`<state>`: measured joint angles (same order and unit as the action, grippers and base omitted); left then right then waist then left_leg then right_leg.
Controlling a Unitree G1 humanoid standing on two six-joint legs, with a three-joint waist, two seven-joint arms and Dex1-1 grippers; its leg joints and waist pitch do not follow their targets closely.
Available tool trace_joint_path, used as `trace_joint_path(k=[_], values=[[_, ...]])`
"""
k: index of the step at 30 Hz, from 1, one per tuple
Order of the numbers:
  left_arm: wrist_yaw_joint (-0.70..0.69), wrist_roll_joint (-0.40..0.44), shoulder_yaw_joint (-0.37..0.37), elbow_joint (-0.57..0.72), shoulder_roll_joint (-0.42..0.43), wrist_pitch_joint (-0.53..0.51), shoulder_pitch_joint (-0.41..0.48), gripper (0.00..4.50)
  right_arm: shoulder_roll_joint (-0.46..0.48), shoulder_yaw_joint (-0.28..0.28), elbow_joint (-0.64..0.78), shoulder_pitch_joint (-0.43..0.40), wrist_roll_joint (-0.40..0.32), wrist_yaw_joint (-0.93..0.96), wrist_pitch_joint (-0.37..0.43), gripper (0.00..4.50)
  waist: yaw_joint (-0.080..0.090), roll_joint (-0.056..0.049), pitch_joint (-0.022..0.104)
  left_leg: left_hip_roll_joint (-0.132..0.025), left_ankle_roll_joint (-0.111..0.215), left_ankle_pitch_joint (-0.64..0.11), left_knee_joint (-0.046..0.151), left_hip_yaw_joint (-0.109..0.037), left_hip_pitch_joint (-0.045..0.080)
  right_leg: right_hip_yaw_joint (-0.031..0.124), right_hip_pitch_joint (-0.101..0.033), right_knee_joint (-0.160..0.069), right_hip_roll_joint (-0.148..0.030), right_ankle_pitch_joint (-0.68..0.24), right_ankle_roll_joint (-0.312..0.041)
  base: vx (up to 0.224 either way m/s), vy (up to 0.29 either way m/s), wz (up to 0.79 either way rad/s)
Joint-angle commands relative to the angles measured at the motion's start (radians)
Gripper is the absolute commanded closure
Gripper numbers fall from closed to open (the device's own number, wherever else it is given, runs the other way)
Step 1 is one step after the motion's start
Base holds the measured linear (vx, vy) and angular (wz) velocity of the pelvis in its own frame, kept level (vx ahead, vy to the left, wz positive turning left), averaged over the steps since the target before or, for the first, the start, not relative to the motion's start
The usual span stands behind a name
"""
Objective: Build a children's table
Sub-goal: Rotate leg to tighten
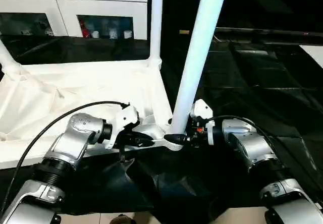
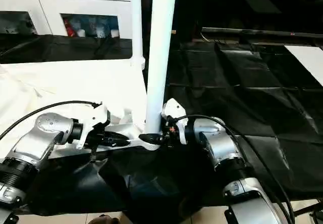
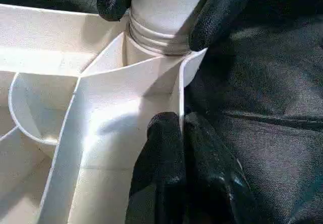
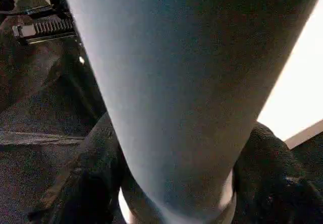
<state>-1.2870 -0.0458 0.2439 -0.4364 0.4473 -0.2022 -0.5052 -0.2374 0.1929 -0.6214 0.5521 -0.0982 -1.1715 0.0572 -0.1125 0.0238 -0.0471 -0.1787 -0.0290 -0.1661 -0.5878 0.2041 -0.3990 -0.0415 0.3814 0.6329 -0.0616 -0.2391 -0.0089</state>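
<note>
No brand, label or writing can be read anywhere. The table top (image 1: 75, 98) lies upside down on a black cloth (image 1: 252, 98), ribbed underside up, and everything else sits around it. At its near corner a white leg (image 1: 199, 57) stands in the round socket (image 3: 156, 37), leaning slightly — the threaded end is partly showing above the socket rim. The right gripper (image 1: 182, 138) has its black fingers (image 3: 217, 12) on either side of the leg's base, grasping it. The left gripper (image 1: 146, 141) is clenched, its fingers pinching the top's rim wall between them just beside that socket. Another leg (image 1: 156, 22) stands upright at the far corner. Behind the top is a white cabinet (image 1: 75, 12) with glass doors and small objects inside.
</note>
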Motion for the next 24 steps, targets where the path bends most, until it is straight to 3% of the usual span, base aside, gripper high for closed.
trace_joint_path(k=[1,3,5,7,8,10,15,16,20,24], values=[[0.03,-0.007,0.012,0.013,-0.024,0.003,0.002,4.5,0.014,0.035,0.023,-0.014,-0.003,-0.025,0.014,1.91,-0.001,0.003,0.062,-0.068,0.054,-0.127,0.063,-0.029,0.036,0.042,-0.031,-0.061,-0.092,0.032,-0.246,0.0,0.0,0.0],[0.16,0.025,-0.003,-0.031,-0.084,-0.008,-0.028,4.5,0.076,0.003,-0.029,-0.002,0.014,0.127,0.0,1.91,0.001,0.004,0.059,-0.067,0.053,-0.134,0.064,-0.028,0.037,0.044,-0.027,-0.064,-0.094,0.017,-0.248,0.0,0.0,0.0],[0.192,0.033,-0.005,-0.043,-0.099,-0.009,-0.037,4.5,0.097,-0.009,-0.053,0.006,0.024,0.189,-0.004,1.91,0.002,0.005,0.055,-0.065,0.038,-0.162,0.067,-0.03,0.038,0.045,-0.026,-0.073,-0.097,-0.039,-0.243,0.0,0.0,0.0],[0.266,0.046,-0.013,-0.075,-0.14,-0.021,-0.06,4.5,0.145,-0.035,-0.105,0.025,0.038,0.323,0.008,1.91,0.008,0.003,0.047,-0.068,-0.008,-0.239,0.078,-0.033,0.044,0.049,-0.02,-0.087,-0.1,-0.186,-0.221,0.0,0.0,0.0],[0.366,0.061,-0.026,-0.114,-0.191,-0.029,-0.089,4.5,0.197,-0.057,-0.152,0.043,0.045,0.445,0.014,1.91,0.008,0.0,0.045,-0.067,-0.022,-0.266,0.08,-0.037,0.046,0.048,-0.019,-0.091,-0.101,-0.234,-0.211,0.0,0.0,0.0],[0.431,0.065,-0.037,-0.141,-0.229,-0.04,-0.111,4.5,0.235,-0.078,-0.185,0.062,0.043,0.533,0.022,1.91,0.017,0.0,0.046,-0.068,-0.064,-0.315,0.087,-0.045,0.048,0.049,-0.021,-0.098,-0.106,-0.324,-0.178,0.0,0.0,0.0],[0.524,0.079,-0.038,-0.181,-0.302,-0.054,-0.15,4.5,0.32,-0.12,-0.265,0.127,0.056,0.744,0.031,1.91,0.027,-0.002,0.051,-0.063,-0.053,-0.285,0.086,-0.041,0.047,0.051,-0.018,-0.094,-0.1,-0.225,-0.183,0.0,0.0,0.0],[0.511,0.08,-0.031,-0.178,-0.303,-0.053,-0.15,4.5,0.323,-0.114,-0.263,0.128,0.058,0.726,0.023,1.56,0.023,-0.004,0.054,-0.065,-0.047,-0.269,0.083,-0.04,0.048,0.05,-0.021,-0.092,-0.102,-0.194,-0.184,0.0,0.0,0.0],[0.476,0.087,-0.023,-0.17,-0.298,-0.037,-0.145,4.5,0.332,-0.128,-0.255,0.132,0.035,0.656,0.018,1.19,0.022,-0.003,0.057,-0.063,-0.003,-0.195,0.079,-0.037,0.038,0.047,-0.031,-0.08,-0.098,-0.05,-0.197,0.0,0.0,0.0],[0.41,0.073,-0.013,-0.147,-0.261,-0.009,-0.127,4.5,0.293,-0.103,-0.238,0.123,0.059,0.624,-0.01,0.78,0.021,-0.003,0.054,-0.064,0.001,-0.216,0.08,-0.036,0.041,0.048,-0.03,-0.086,-0.1,-0.093,-0.203,0.0,0.0,0.0]])
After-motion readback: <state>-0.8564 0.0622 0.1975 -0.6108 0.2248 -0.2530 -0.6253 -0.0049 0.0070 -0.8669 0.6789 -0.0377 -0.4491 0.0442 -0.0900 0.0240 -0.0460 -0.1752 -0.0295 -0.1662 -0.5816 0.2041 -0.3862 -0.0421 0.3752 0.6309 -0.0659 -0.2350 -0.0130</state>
